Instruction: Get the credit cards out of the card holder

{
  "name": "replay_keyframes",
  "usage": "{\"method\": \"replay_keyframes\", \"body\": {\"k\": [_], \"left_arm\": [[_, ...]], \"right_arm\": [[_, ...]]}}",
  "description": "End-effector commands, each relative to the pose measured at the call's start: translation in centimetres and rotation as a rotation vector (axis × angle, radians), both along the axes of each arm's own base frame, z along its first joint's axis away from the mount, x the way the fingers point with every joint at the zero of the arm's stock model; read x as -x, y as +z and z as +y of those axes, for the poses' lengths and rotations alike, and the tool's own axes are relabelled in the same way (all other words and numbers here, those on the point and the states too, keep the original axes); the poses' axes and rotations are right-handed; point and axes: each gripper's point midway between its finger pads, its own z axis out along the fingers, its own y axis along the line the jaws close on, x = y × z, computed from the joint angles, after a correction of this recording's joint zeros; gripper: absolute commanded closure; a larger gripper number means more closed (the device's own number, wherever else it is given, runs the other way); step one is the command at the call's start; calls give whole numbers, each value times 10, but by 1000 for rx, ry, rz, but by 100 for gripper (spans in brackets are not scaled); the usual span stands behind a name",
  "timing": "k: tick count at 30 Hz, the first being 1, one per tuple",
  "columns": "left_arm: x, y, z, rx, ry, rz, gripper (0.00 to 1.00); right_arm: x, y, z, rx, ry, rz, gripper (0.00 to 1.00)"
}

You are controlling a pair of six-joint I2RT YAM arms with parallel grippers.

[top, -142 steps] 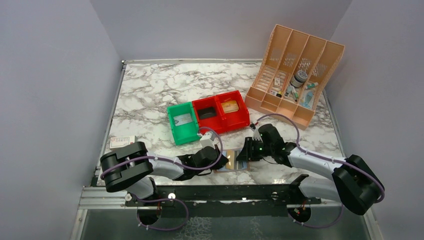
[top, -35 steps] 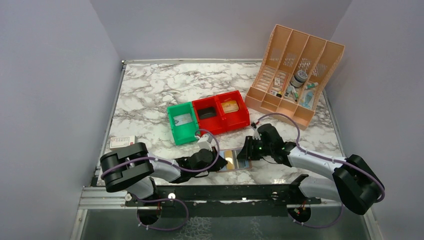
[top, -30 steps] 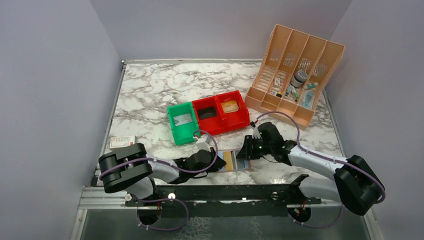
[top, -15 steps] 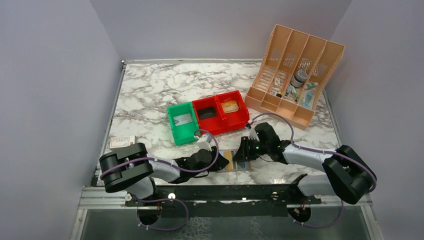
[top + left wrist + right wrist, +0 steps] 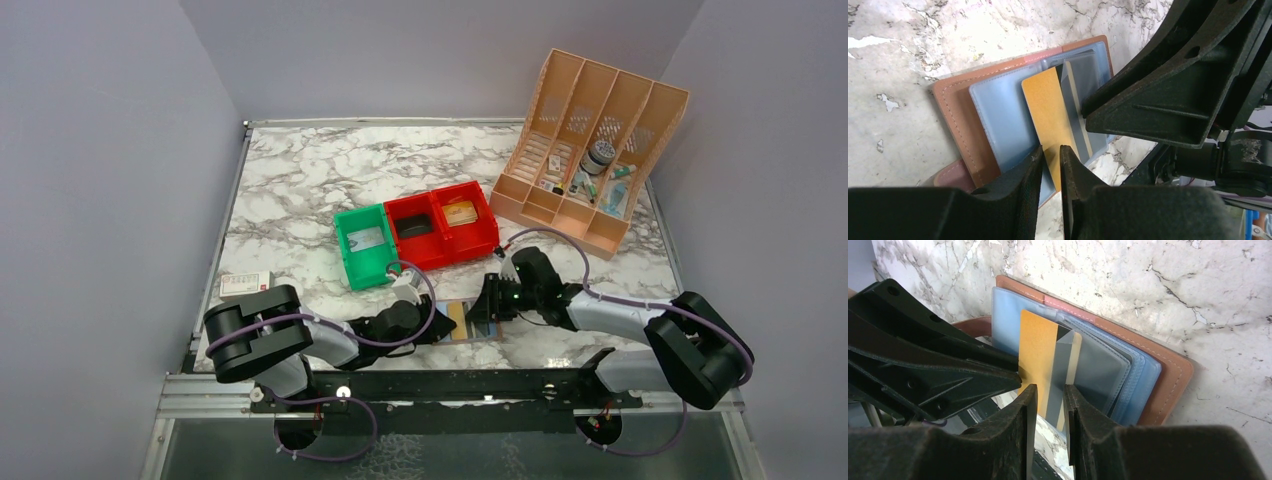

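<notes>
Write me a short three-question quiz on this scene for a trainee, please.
1. True or false: the card holder is folded shut.
2. Where on the table does it lie? A. At the far edge. B. At the near edge, between the left gripper and the right gripper. C. In the far left corner.
3. Fill in: the card showing over its pale blue panel is ____ in colour.
Key: 1 false, it lies open; 2 B; 3 yellow-gold.
</notes>
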Motion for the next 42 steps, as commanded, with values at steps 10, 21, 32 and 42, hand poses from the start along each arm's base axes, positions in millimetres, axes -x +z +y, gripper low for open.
{"method": "replay_keyframes", "body": {"k": [10, 21, 32, 42], "left_arm": [[11, 32, -24, 176, -94, -31, 73], [16, 37, -32, 228, -134, -38, 93], [15, 37, -22, 238, -99, -40, 100], [12, 29, -13, 153, -80, -40, 100]], "right_arm": [[15, -35, -27, 141, -44, 71, 72], [17, -33, -25, 122, -30, 70, 72], [7, -21, -26, 128, -51, 20, 71], [-10, 16, -19, 88, -64, -77, 65]]}}
